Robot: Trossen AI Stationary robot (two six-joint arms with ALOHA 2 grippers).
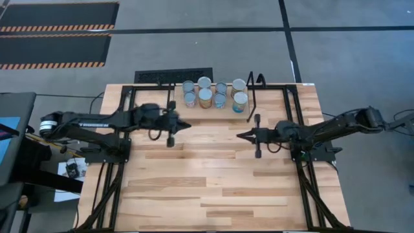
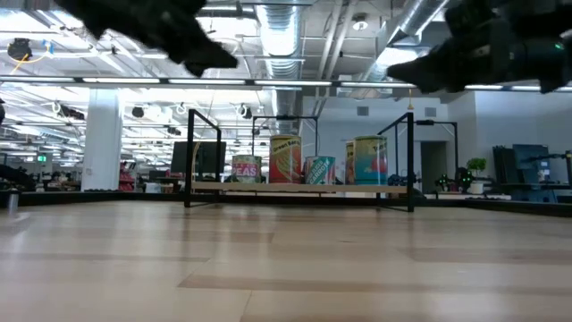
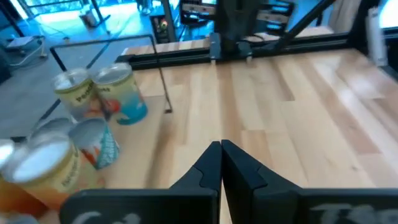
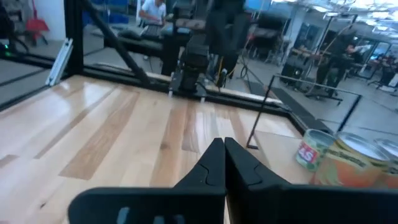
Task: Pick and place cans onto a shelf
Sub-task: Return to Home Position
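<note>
Tabletop (image 1: 194,188), cans (image 1: 205,97) on shelf (image 2: 268,188), left end effector (image 1: 188,125), right end effector (image 1: 239,136) both pinched closed

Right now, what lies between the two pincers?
Only bare wooden tabletop separates the left pincer from the right pincer, as the high view shows.

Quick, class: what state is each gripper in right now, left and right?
Left gripper: closed, holding nothing.
Right gripper: closed, holding nothing.
</note>
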